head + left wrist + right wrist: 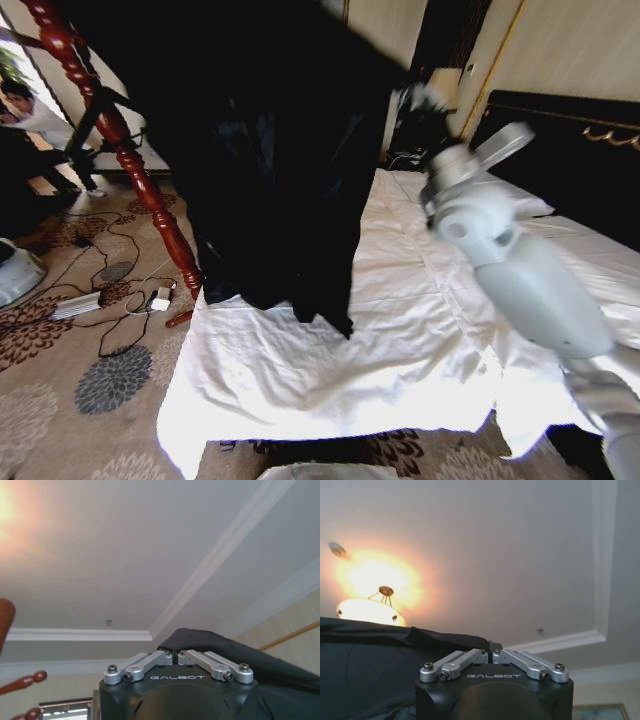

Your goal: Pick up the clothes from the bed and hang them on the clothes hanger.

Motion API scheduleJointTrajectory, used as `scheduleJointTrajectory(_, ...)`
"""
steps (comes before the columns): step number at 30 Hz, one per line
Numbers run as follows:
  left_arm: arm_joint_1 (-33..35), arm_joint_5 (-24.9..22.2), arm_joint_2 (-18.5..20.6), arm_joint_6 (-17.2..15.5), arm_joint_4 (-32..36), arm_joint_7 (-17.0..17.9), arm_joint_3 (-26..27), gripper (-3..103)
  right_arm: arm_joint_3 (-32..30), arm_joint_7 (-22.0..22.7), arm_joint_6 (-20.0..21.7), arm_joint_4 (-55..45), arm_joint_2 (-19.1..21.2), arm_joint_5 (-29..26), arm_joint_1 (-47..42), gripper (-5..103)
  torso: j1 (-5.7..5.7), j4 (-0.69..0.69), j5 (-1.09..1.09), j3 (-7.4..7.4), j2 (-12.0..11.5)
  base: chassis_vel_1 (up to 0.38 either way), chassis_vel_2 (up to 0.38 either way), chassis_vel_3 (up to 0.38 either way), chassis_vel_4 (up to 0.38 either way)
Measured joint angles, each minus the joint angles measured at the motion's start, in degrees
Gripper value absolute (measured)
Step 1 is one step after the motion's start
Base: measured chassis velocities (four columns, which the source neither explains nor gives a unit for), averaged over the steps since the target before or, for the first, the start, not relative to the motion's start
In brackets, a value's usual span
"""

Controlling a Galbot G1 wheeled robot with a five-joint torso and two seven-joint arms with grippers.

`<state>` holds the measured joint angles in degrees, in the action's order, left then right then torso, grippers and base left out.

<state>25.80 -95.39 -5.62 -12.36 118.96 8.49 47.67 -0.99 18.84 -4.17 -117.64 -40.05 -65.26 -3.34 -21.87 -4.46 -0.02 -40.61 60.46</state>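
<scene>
A hotel-like bedroom with a patterned carpet (70,400) and pale walls surrounds the bed (420,330), whose white wrinkled duvet reaches down over its foot edge. A black headboard with gold trim stands along the bed's right side.

The clothes (270,170), one large black garment, hang in the air above the bed's left side, lifted clear of the duvet, with the lower hem dangling over the sheet. The clothes hanger (120,140), a red-brown turned-wood stand, rises just beside the garment at the bed's left edge.

Both arms are raised, wrists pointing at the ceiling, seemingly to spread the garment wide and carry its collar up to the pegs. The left gripper (176,655) is clenched on a fold of black cloth, and two knobbed pegs show near it. The right gripper (490,653) is likewise pinched on the fabric's edge, under the glowing ceiling lamp (370,607). The right forearm crosses over the bed's right half.

Cables and a power strip (75,305) lie on the carpet beside the stand's foot.
</scene>
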Motion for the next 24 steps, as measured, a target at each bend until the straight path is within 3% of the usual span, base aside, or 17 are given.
scheduleJointTrajectory(7,2.05,2.27,1.12,-3.42,1.86,3.53,0.27,0,-0.48,3.26,4.69,-3.96,2.85,0.15,-0.46,0,0.01,-0.01,0.01,0.01,0.01,0.000,0.000,0.000,0.000)
scheduleJointTrajectory(10,10.27,9.78,-0.83,-6.05,3.54,4.82,0.16,0,1.25,5.90,8.34,-4.53,3.03,4.65,-7.01,0,0.01,-0.02,0.02,0.00,0.00,0.000,0.000,0.000,0.000)
scheduleJointTrajectory(13,16.62,19.85,-5.49,-8.20,3.23,5.82,-4.04,0,3.30,7.47,10.17,-2.51,0.59,8.21,-15.37,0,-0.01,-0.02,0.00,-0.02,-0.01,0.000,0.000,0.000,0.000)
scheduleJointTrajectory(18,16.91,25.01,-11.03,-9.60,-0.49,7.06,-10.69,0,4.83,6.66,8.79,3.84,-3.16,13.81,-21.93,0,-0.01,-0.01,-0.02,-0.02,-0.01,0.000,0.000,0.000,0.000)
scheduleJointTrajectory(24,16.40,30.63,-11.10,-9.53,-4.52,6.16,-13.74,0,5.07,2.75,4.00,10.52,-4.98,21.72,-22.37,0,-0.02,-0.01,0.01,-0.02,-0.01,0.000,0.000,0.000,0.000)
